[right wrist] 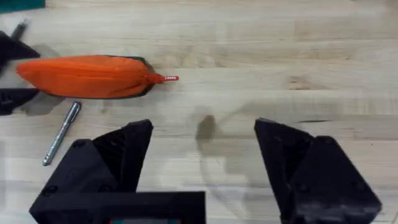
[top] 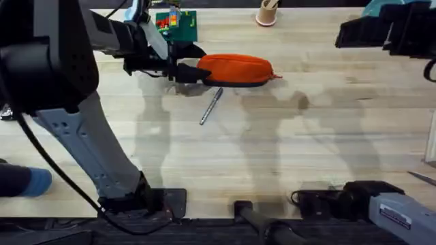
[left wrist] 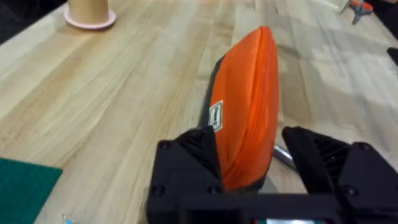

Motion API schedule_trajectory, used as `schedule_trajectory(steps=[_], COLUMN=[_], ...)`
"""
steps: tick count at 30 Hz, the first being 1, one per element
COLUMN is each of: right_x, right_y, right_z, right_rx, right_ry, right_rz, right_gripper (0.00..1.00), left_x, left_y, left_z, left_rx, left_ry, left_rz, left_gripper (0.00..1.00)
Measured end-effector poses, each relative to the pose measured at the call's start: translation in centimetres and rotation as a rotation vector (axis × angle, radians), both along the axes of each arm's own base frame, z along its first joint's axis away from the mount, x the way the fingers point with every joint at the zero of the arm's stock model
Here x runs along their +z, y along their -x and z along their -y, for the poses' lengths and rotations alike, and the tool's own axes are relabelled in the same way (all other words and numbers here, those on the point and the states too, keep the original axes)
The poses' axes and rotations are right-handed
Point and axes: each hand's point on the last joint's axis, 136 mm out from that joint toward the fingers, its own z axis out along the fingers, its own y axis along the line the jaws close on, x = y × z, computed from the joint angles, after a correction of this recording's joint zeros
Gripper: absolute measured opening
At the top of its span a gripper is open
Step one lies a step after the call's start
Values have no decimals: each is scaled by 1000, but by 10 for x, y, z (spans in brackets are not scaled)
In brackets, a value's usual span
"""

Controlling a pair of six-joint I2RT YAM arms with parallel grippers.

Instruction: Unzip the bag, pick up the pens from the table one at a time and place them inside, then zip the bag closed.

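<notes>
The orange bag (top: 235, 68) lies at the back middle of the table (top: 272, 156), zipped shut, with its red zipper pull (top: 277, 76) at the right end. My left gripper (top: 182, 71) is closing on the bag's left end. In the left wrist view its black fingers (left wrist: 193, 155) stand either side of the bag (left wrist: 249, 106). A silver pen (top: 211, 106) lies slantwise just in front of the bag, loose on the wood. My right gripper (right wrist: 204, 146) hangs open and empty, high over the table to the right of the bag (right wrist: 87, 76) and the pen (right wrist: 61, 133).
A green mat (top: 178, 26) with small coloured parts lies behind the left gripper. A tan cup on a pink base (top: 266, 13) stands at the back edge. The right arm (top: 381, 30) looms dark at the upper right. Bare wood stretches across the front.
</notes>
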Motion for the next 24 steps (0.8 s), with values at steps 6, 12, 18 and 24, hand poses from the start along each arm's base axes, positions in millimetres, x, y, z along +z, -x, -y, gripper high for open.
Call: schedule_trajectory(steps=[6,12,18,24], right_x=[0,0,-5,-4], right_y=[0,0,6,5], right_z=[0,0,0,0], right_rx=[0,0,0,0], right_ry=[0,0,0,0], right_rz=[0,-1,-34,-25], right_gripper=[996,996,996,996], left_x=[7,8,8,8], left_y=[0,0,0,0], left_z=[2,2,2,2], left_rx=[-8,-10,-11,-11], left_ry=[39,41,39,40], left_rz=[17,24,24,24], left_gripper=[486,66,45,41])
